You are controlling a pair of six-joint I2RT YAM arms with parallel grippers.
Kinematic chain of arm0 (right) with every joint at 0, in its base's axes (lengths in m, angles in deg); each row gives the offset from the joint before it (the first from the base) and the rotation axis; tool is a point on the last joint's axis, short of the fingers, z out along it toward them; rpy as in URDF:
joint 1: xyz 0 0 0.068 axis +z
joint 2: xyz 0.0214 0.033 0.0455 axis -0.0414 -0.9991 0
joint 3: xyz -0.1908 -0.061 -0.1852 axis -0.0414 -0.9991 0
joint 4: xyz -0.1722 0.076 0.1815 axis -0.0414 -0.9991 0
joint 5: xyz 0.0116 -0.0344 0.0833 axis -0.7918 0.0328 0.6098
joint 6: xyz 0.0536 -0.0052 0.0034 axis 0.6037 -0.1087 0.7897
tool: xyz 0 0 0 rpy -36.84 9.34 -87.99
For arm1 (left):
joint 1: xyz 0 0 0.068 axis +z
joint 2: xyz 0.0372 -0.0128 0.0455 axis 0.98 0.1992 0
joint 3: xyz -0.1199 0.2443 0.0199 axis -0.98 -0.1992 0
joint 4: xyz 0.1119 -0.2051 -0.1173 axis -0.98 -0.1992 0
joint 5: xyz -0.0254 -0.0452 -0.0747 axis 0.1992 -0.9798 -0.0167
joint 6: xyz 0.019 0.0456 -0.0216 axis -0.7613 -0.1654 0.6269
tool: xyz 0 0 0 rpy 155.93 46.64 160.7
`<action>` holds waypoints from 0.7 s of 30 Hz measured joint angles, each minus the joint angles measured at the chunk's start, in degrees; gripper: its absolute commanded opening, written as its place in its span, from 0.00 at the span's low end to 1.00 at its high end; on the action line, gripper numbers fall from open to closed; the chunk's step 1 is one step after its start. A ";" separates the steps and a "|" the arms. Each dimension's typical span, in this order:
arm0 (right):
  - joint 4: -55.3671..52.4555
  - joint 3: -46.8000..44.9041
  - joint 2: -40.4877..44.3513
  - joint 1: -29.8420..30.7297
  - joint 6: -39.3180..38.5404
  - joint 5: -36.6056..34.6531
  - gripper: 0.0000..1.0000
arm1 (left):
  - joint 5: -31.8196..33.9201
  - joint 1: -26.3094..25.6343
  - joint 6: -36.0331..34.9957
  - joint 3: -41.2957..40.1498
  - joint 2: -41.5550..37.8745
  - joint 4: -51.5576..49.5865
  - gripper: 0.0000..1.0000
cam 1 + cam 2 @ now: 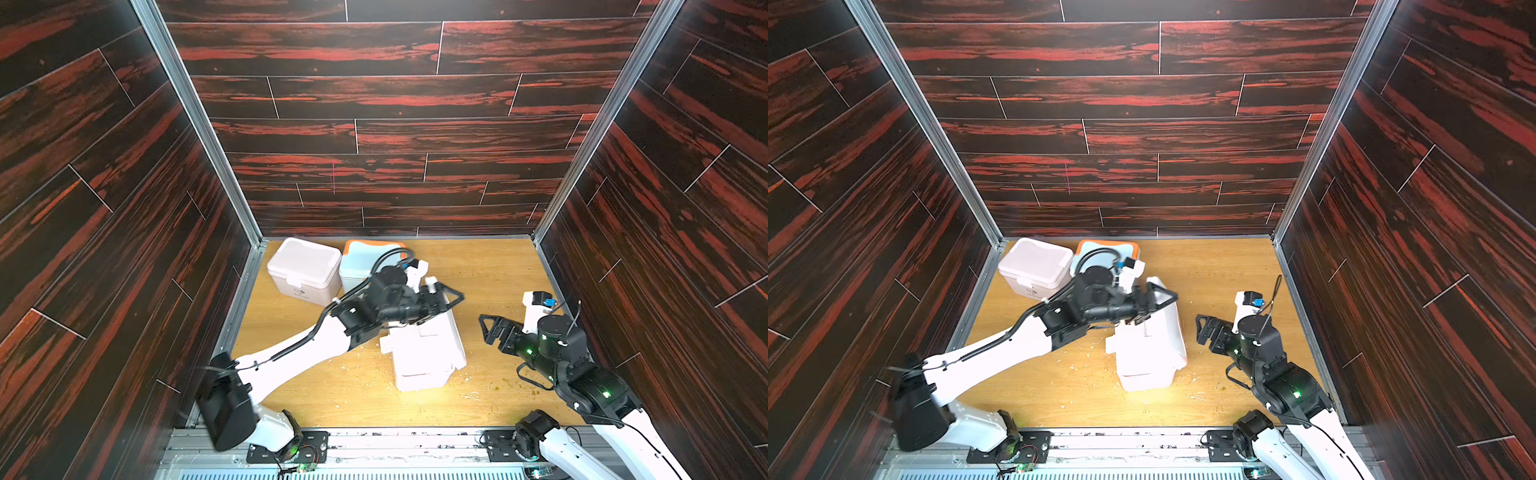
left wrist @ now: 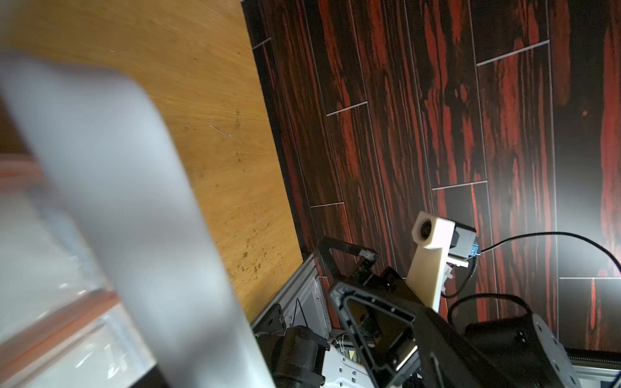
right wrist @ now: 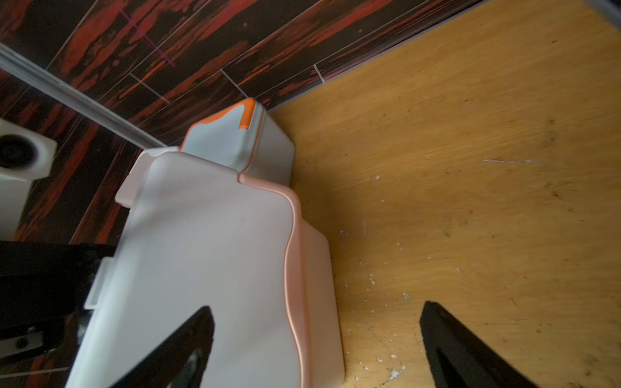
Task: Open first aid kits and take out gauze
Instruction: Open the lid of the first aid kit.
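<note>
Three first aid kits stand on the wooden table. A pinkish-white kit (image 1: 305, 270) with its lid shut is at the back left, and a blue-white kit with orange trim (image 1: 358, 257) (image 3: 235, 147) stands beside it. The third kit (image 1: 424, 353) (image 1: 1148, 353) (image 3: 208, 255) is in the middle; its white lid is swung up along the right side. My left gripper (image 1: 451, 297) (image 1: 1163, 297) is open at the lid's far end; one finger (image 2: 358, 336) shows clear of the blurred lid (image 2: 117, 201). My right gripper (image 1: 490, 328) (image 1: 1204, 328) (image 3: 312, 352) is open just right of this kit. The gauze is out of view.
Crumbs (image 1: 494, 388) are scattered on the table (image 1: 490, 270) round the middle kit. Dark wood-patterned walls close the left, back and right sides. An aluminium rail (image 1: 395, 449) with both arm bases runs along the front. Bare table lies at the back right.
</note>
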 measured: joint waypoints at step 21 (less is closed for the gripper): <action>-4.76 7.08 9.70 0.00 -7.85 3.06 0.93 | 10.80 -3.76 -15.41 12.70 3.56 -22.27 1.00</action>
